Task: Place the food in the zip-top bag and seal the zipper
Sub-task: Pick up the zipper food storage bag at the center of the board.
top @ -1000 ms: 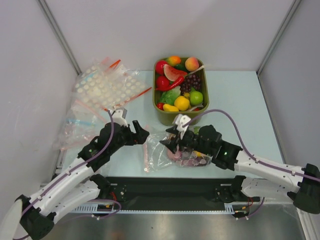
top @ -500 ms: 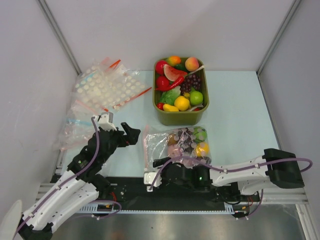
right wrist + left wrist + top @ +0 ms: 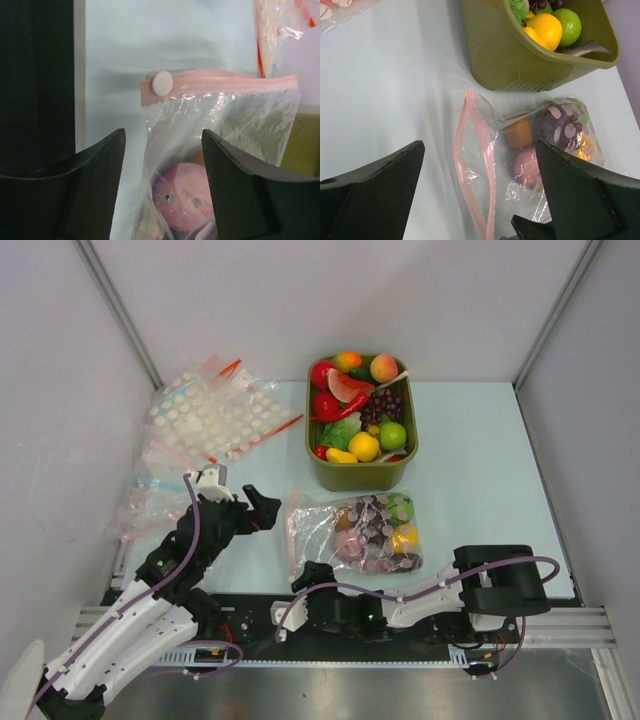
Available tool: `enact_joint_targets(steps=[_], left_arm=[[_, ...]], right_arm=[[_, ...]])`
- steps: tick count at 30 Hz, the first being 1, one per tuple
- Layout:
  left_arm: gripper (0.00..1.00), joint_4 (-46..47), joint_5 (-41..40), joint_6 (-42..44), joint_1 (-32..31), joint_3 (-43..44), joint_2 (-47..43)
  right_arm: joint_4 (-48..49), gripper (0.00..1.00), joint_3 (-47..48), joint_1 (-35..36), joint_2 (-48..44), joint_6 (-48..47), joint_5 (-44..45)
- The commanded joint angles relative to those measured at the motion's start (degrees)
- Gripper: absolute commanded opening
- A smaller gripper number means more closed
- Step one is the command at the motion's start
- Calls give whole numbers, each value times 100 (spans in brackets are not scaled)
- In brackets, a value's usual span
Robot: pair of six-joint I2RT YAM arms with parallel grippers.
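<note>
The zip-top bag lies flat on the table in front of the olive tub, with several pieces of food inside it. Its pink zipper runs along the left edge, and a white slider sits at one end. More food fills the tub. My left gripper hangs open just left of the bag, empty; its wrist view looks down on the zipper. My right gripper lies low at the bag's near left corner, open, with nothing between its fingers yet.
White-dotted bags and a blue-strip bag lie at the back left. The black base strip runs along the near edge under the right arm. Side walls close in left and right.
My right arm has drawn back from above the bag and folded low along the near edge. The left arm backed off to the left and opened wider. The bag now lies uncovered.
</note>
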Motion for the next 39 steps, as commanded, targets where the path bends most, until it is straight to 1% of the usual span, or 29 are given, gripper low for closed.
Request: enact_joint_targets(steps=[1,3,4,5,6,7,8,10,11,12,14,15,16,17,19,20,21,22,23,25,26,27,30,31,33,34,37,38,39], left_arm=[[98,27,-33,-83,28,-30,-18],[98,27,-16,-83,28,-30,-9],[98,27,-16,-83,28,-30,-9],[98,27,-7,-83,28,-30,-17],[98,36,2,-66,28,-30,-18],[98,45,2,-74,36,-30,-18],[98,45,10,-66,28,-30,-26],[98,80,37,-39,28,-39,-44],[98,97,89,-22,28,-39,-44],[98,124,124,31,28,-47,-44],[98,176,195,83,28,-30,-53],[98,185,230,162,28,13,-53],[98,212,248,189,28,23,-96],[98,255,283,215,28,23,-140],[98,465,502,365,28,5,-306],[98,597,642,487,28,-30,-386],[100,868,878,532,28,-126,-474],[100,1001,1011,558,28,-179,-588],[100,1159,1160,628,28,-232,-789],[100,1572,1485,734,28,-329,-1001],[100,1609,1487,734,28,-311,-1176],[100,1661,1609,717,28,-216,-1239],[100,1627,1575,725,28,179,-1248],[100,1609,1584,743,28,294,-1178],[100,1574,1811,892,28,688,-846],[100,1583,2021,979,28,830,-705],[100,1574,3049,1357,28,1375,-54],[100,1539,3600,1532,28,1524,139],[100,1443,3840,1638,19,1856,297]], right_arm=[[657,66,301,28,311,-291,638],[1008,54,336,28,540,-388,850],[1088,46,345,37,567,-389,850],[1202,36,353,46,567,-371,859],[1229,12,388,46,541,-328,894],[1221,4,389,72,497,-275,877],[1203,0,397,64,314,-100,894],[907,0,354,64,-11,190,641],[756,0,327,11,-204,331,309],[598,0,310,-33,-624,680,114],[53,0,292,-182,-1039,1024,-282],[-122,0,283,-374,-1502,1331,-727],[-429,0,274,-498,-1725,1517,-993],[-580,0,257,-630,-1970,1666,-1570],[-948,0,230,-1121,-2630,2132,-2170],[-1037,0,178,-1288,-2832,2256,-2887],[-1099,0,134,-1699,-3026,2396,-3251],[-1100,0,82,-1877,-3445,2658,-3576],[-1056,0,3,-2070,-3615,2800,-4075],[-873,0,-217,-2544,-4141,3142,-4439],[-784,0,-296,-2686,-4300,3292,-4658],[-705,0,-427,-2809,-4424,3442,-4739],[-476,0,-534,-3380,-4732,4136,-5152],[-415,0,-543,-3652,-4750,4268,-5275],[-397,0,-499,-3908,-4707,4699,-5670],[-414,0,-421,-4144,-4672,4839,-5802],[-467,0,-245,-4479,-4469,5420,-6294],[-476,0,-218,-4663,-4417,5517,-6565],[-458,0,-192,-4752,-4347,5735,-6672]])
